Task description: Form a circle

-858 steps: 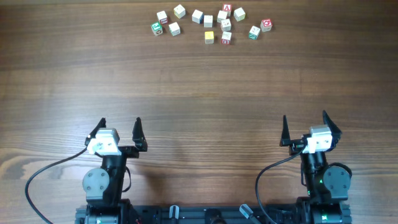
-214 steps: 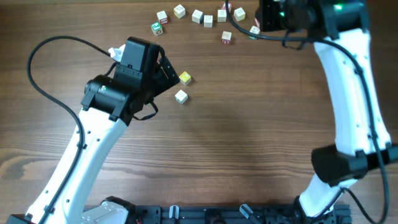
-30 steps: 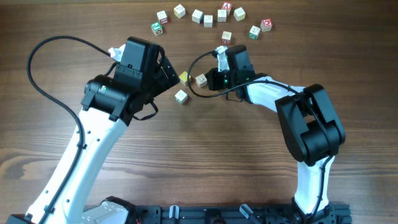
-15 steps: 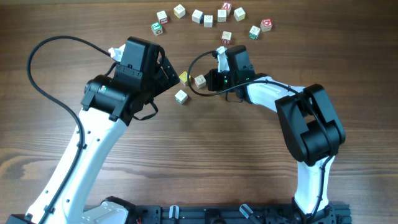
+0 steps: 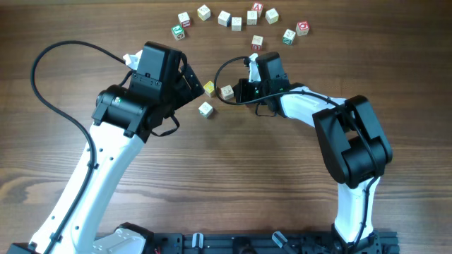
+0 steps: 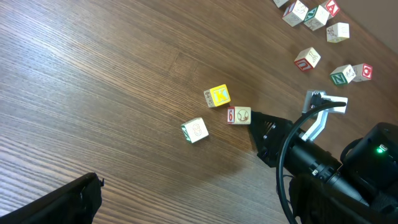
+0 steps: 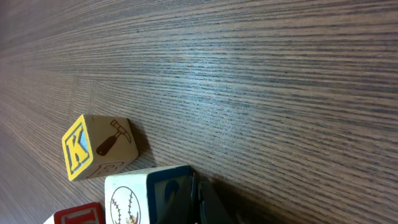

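Note:
The circle is a short arc of three small wooden cubes at mid-table. They are a yellow-faced K cube (image 5: pixel 210 88) (image 6: pixel 217 96) (image 7: pixel 93 149), a baseball cube (image 5: pixel 227 92) (image 6: pixel 239 115) (image 7: pixel 146 196) and a pale cube (image 5: pixel 205 109) (image 6: pixel 196 130). My right gripper (image 5: pixel 236 92) (image 7: pixel 196 191) is shut, its tips against the baseball cube's side, holding nothing. My left gripper (image 5: pixel 196 86) hovers wide open just left of the yellow cube. Both fingers show in the left wrist view.
Several more letter cubes lie in a loose row at the table's far edge, from a green-marked one (image 5: pixel 177 32) to a red-marked one (image 5: pixel 302 28), with one (image 5: pixel 257 42) nearer. The right arm (image 5: pixel 318 113) crosses the middle right.
Since seven seconds ago the right arm has come from the far row to the middle, and the baseball cube now lies beside the yellow one. Over the last second nothing visibly moved.

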